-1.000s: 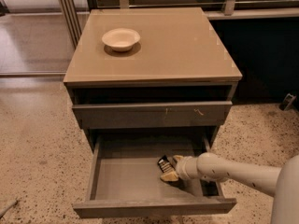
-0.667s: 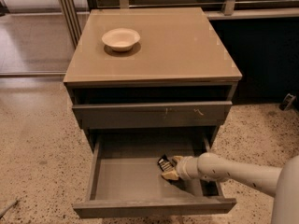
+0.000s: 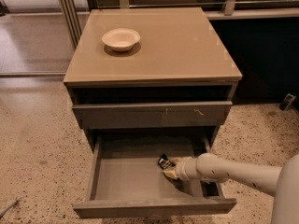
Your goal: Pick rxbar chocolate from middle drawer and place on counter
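Observation:
The middle drawer (image 3: 126, 178) is pulled open under the tan counter (image 3: 182, 45). The rxbar chocolate (image 3: 164, 162), a small black bar with white lettering, sits at the right side of the drawer floor. My gripper (image 3: 169, 168) reaches into the drawer from the right on a white arm, and its tip is right at the bar. The bar's lower end is hidden behind the gripper.
A white bowl (image 3: 121, 38) stands on the counter's back left. The closed grey drawer front with pale scratches (image 3: 152, 114) is just above the open drawer. Speckled floor surrounds the cabinet, with a dark wall at the right.

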### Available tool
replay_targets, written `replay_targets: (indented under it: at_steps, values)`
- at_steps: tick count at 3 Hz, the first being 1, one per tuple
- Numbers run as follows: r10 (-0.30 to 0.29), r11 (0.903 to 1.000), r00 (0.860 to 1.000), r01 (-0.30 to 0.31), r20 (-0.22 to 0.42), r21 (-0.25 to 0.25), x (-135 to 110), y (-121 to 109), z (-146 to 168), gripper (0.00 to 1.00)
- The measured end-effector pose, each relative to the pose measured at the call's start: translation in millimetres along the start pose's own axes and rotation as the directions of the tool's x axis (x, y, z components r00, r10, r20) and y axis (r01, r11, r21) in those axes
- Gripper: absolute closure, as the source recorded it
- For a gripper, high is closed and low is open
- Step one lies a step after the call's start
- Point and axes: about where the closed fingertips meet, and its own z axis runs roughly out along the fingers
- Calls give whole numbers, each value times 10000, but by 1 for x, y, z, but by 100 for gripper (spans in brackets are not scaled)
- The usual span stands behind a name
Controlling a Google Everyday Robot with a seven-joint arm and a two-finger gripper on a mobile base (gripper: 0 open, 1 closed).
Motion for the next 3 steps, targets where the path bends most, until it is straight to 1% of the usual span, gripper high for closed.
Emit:
replay_targets:
  at_steps: [1,2,3]
  values:
    - [-1,10000,10000,1,0,1,0,0,0,100]
    - [-845,9960,9963,839,-176,-297,-7,10,-7,100]
    - [-2340,9672,9709,2272,-506,-1139,-25,36,-28,100]
